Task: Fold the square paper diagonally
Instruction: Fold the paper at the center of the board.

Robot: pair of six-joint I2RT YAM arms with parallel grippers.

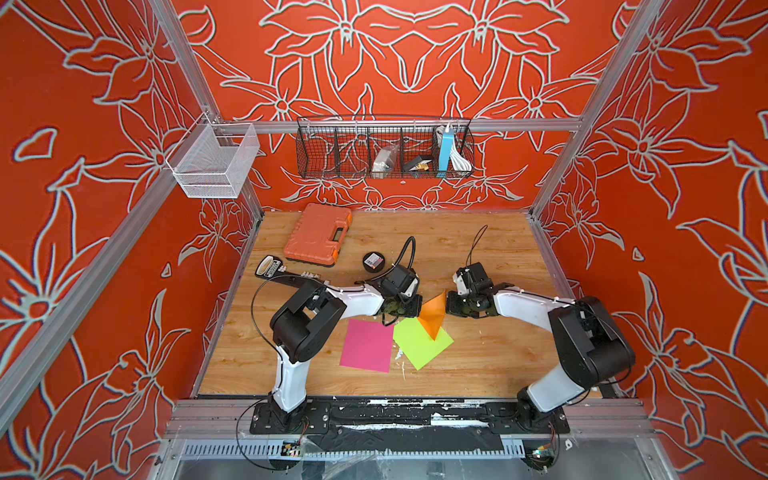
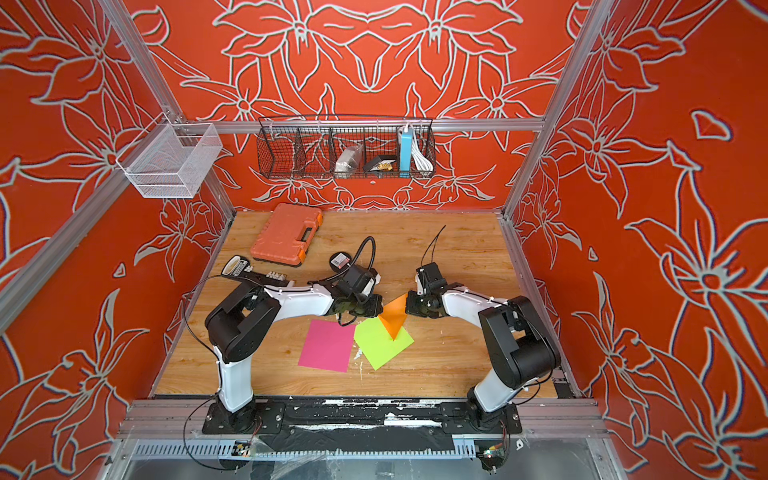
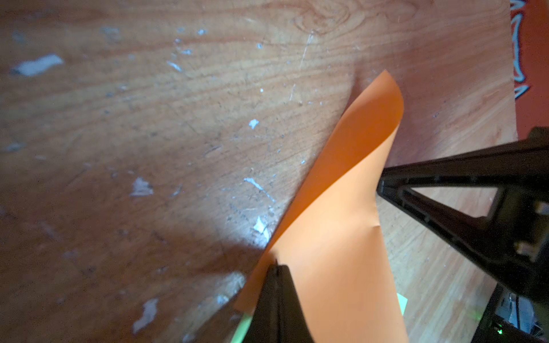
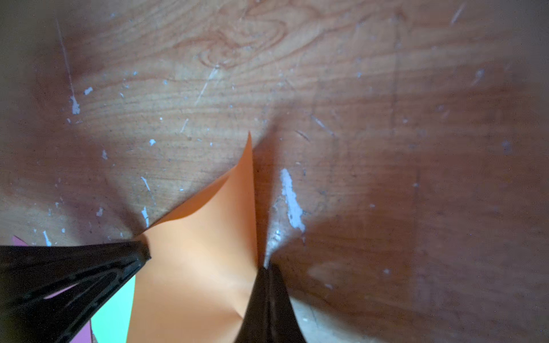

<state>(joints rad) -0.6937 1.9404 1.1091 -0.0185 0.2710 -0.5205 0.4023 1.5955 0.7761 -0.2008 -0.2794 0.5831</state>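
**Both claws pinch the orange paper**

Your two arms bend at the elbow and reach in to the middle of the table (image 1: 478, 249), with the claw tips facing each other. Your left gripper (image 1: 417, 308) is clenched on one edge of the orange paper (image 1: 432, 316). Your right gripper (image 1: 449, 305) is clenched on the opposite edge. The paper hangs curled between them. Its low corner points down at the green paper (image 1: 422, 347), which lies beside the pink paper (image 1: 368, 345).

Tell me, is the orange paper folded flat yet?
Not yet: orange paper stands curved, pinched by left gripper and right gripper.
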